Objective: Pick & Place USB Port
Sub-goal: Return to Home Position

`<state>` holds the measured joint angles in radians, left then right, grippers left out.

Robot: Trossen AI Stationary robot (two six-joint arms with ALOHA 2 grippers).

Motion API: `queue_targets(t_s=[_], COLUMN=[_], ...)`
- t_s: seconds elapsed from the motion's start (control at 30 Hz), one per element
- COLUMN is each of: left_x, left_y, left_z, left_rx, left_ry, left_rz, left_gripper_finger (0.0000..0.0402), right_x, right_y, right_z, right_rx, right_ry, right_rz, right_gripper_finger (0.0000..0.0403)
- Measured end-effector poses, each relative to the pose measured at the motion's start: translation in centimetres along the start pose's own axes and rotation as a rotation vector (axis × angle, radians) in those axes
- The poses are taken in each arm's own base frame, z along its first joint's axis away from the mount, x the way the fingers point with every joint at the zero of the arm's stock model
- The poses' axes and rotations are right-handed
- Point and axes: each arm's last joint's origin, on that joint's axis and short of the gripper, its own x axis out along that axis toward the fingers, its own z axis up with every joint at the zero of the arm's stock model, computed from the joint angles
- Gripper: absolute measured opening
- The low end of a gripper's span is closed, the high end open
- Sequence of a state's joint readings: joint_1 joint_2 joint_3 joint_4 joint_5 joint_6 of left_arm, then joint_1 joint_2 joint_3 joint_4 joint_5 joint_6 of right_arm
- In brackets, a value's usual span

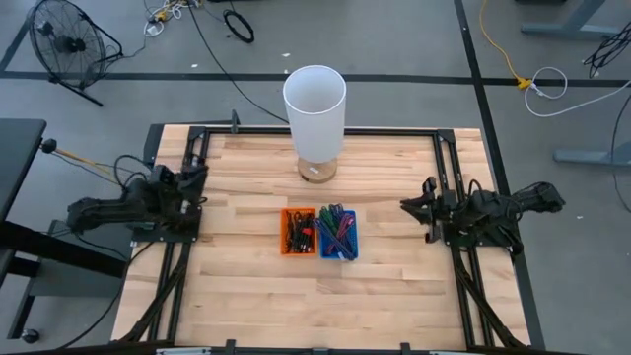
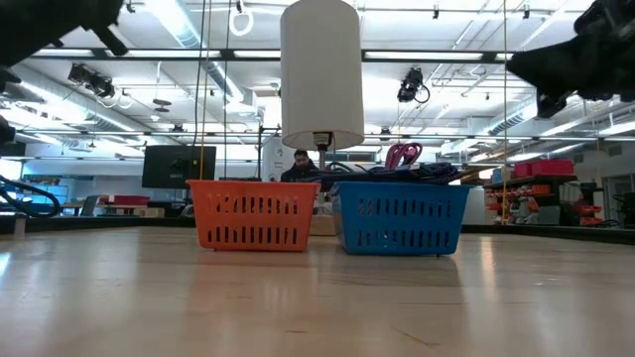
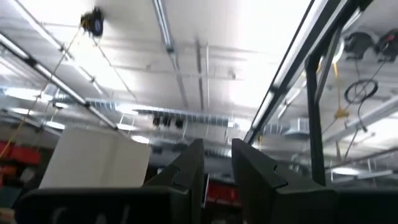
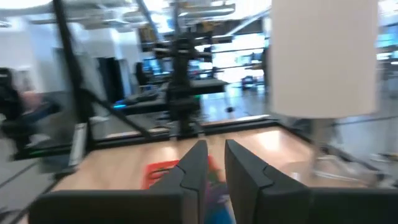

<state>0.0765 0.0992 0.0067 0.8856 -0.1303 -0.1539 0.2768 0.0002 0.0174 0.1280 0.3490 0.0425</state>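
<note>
An orange basket (image 1: 298,230) and a blue basket (image 1: 337,234) stand side by side on the middle of the wooden table, both filled with tangled cables and small parts. I cannot pick out a USB port among them. My left gripper (image 1: 202,177) is drawn back at the table's left edge and tipped upward; its wrist view shows ceiling past the fingers (image 3: 217,149). My right gripper (image 1: 406,204) is at the right edge, roughly level, pointing toward the baskets (image 4: 215,149). Each gripper shows a narrow gap with nothing in it.
A white lamp (image 1: 315,99) stands on its round base (image 1: 317,170) just behind the baskets, its shade above them (image 2: 320,74). Black frame rails (image 1: 439,148) run along the table's far, left and right sides. Bare wood lies in front of the baskets (image 2: 317,297).
</note>
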Motion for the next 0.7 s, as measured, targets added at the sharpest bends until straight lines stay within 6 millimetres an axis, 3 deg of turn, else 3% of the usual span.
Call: queue_targets(t_s=[0.27,0.7], left_x=[-0.7,-0.6], left_y=[-0.2,-0.2], left_z=[2.0,1.5], left_rx=[-0.024,-0.017], left_ry=[-0.170,-0.120], left_rz=[-0.030,-0.022], left_gripper_finger=[0.0085,0.0085], right_x=[0.3,0.2], right_y=[-1.6,-3.1], right_z=[0.1,0.2], right_rx=[-0.023,-0.042], right_ry=[-0.014,-0.029], right_rz=[-0.175,-0.412], right_gripper_finger=[0.0058,0.0058])
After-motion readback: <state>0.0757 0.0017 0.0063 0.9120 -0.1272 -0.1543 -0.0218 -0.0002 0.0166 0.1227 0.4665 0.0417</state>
